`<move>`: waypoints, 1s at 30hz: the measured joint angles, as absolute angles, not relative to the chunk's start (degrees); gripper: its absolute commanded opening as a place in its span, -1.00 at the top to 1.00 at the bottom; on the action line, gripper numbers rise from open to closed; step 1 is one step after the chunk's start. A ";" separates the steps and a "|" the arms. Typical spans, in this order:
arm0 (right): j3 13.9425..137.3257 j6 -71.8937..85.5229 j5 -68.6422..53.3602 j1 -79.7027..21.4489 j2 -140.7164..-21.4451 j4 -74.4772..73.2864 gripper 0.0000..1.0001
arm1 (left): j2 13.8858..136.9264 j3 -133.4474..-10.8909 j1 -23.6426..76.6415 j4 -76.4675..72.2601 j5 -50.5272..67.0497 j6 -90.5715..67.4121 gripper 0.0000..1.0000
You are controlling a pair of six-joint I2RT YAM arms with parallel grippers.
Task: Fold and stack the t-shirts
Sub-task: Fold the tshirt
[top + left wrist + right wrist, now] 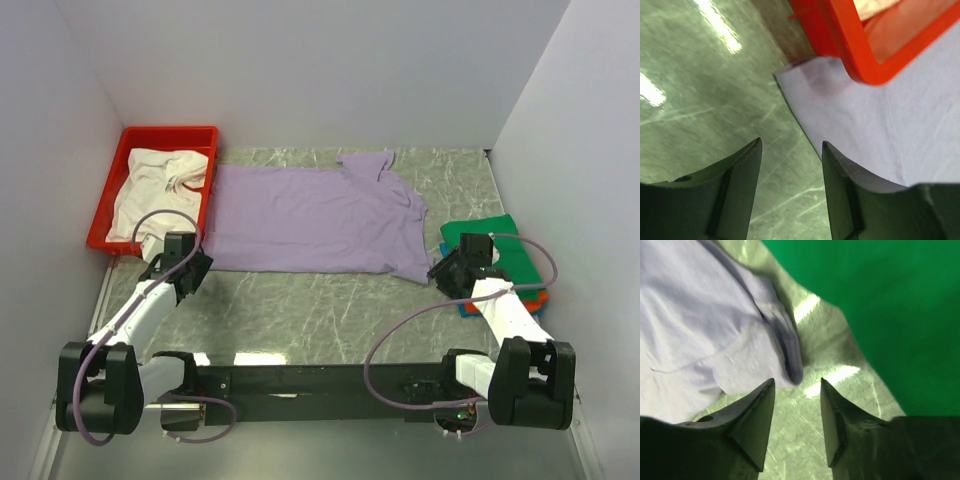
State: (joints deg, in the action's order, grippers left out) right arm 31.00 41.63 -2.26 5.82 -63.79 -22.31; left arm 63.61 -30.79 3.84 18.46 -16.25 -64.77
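Closest to me, the left claw [185, 265] is hanging over the desk [330, 310] with its jaws apart and nothing between them, right at the near-left corner of the lavender t-shirt [310, 215]. The right claw [450, 270] is also sitting open and empty, over the gap between that shirt's rumpled sleeve and the green t-shirt [500, 245].

The lavender one is lying spread out across the middle of the desk. It's mostly flat, with its collar bunching up at the far right. The green one is lying folded on top of the stack at the right, with the orange t-shirt [537, 297] and blue t-shirt [468, 308] peeking out underneath.

Further back on the left, the white t-shirt [155, 185] is lying crumpled in the red tray [170, 132], which is sitting right against the lavender shirt's left edge.
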 measured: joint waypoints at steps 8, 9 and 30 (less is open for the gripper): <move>29.98 43.66 -2.70 2.02 -66.52 -19.46 0.16 | 65.01 -30.30 1.17 17.47 -16.34 -64.16 -0.13; 29.98 43.86 -2.68 1.76 -67.00 -19.03 0.16 | 65.39 -30.17 0.89 17.28 -16.32 -64.14 -0.13; 38.57 38.46 6.61 1.63 -70.59 -23.22 0.90 | 69.73 -29.98 -0.05 15.88 -16.40 -64.14 -0.11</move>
